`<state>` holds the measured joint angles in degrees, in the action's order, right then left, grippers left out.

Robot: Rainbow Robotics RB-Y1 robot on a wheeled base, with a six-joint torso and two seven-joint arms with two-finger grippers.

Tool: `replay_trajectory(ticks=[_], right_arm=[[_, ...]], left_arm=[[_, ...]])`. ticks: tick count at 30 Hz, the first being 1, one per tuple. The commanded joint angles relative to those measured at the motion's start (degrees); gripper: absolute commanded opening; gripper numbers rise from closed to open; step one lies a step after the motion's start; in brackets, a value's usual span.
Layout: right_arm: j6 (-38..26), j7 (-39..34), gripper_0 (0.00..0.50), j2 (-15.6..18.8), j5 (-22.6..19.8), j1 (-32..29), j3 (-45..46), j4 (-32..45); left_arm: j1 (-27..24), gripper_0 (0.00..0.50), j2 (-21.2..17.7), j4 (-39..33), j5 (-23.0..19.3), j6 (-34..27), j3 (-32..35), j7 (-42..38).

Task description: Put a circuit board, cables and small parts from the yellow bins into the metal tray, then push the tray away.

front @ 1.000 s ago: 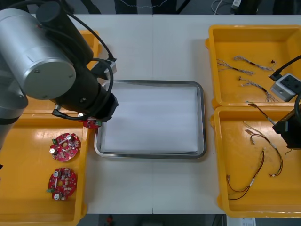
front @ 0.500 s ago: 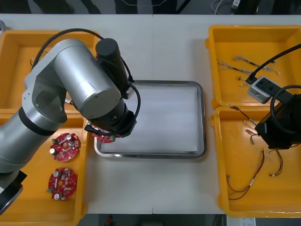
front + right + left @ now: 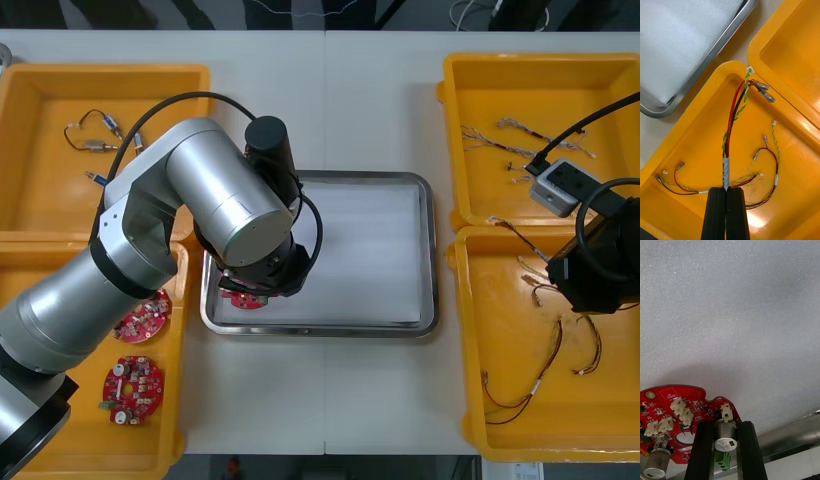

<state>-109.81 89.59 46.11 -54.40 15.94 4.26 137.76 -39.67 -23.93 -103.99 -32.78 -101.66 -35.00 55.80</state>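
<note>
My left gripper hangs over the front left corner of the metal tray. It is shut on a round red circuit board. In the left wrist view the fingers clamp a silver can on the board, just above the tray's white lining. My right gripper hangs over the near right yellow bin. Its fingers are pressed together, and a red and yellow cable is held between their tips.
Two more circuit boards lie in the near left bin. The far left bin holds small metal parts. Twisted grey and white cables lie in the far right bin. More red and yellow cables are spread through the near right bin.
My left arm swung right, carrying the board from over the bin's edge to over the tray. My right arm shifted a little over the near right bin, then stayed still.
</note>
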Motion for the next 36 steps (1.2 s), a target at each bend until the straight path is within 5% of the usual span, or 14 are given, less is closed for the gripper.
replay_trajectory(ticks=[1, 12, 14, 15, 16, 18, 29, 36], right_arm=[[-0.2, -2.4, 0.000, 1.3, 0.4, 1.4, -0.3, 1.7], [-0.2, -3.0, 0.000, 1.4, 0.6, 1.3, -0.4, 1.8], [-0.2, -3.1, 0.000, 1.3, 0.7, 1.2, -0.3, 1.8], [-0.2, -3.1, 0.000, 1.4, 0.6, 1.2, -0.3, 1.7], [-0.2, -3.1, 0.000, 1.3, 0.6, 1.2, -0.3, 1.8], [-0.2, -3.1, 0.000, 1.3, 0.6, 1.2, -0.3, 1.7], [-0.2, -3.1, 0.000, 1.3, 0.6, 0.9, -0.3, 1.9], [-0.2, -3.1, 0.000, 1.4, 0.2, 1.4, -0.6, 3.9]], left_arm=[[-2.3, 0.000, 1.6, 0.0, 1.5, 1.4, -2.1, -6.8], [-1.8, 0.019, 1.8, 0.6, 0.9, 2.9, -2.3, -7.9], [-1.8, 0.115, 1.8, 0.6, 1.0, 2.9, -2.3, -8.0], [-1.8, 0.317, 1.8, 0.6, 1.1, 2.9, -2.3, -8.2], [-1.7, 0.419, 1.8, 0.6, 1.1, 3.0, -2.3, -8.3], [-1.8, 0.500, 1.8, 0.6, 1.1, 3.4, -2.2, -8.7], [-2.2, 0.500, 1.8, -1.4, 1.5, 3.9, -0.9, -10.4], [-2.1, 0.500, 1.8, -8.1, 1.9, -3.0, 3.8, -11.2]])
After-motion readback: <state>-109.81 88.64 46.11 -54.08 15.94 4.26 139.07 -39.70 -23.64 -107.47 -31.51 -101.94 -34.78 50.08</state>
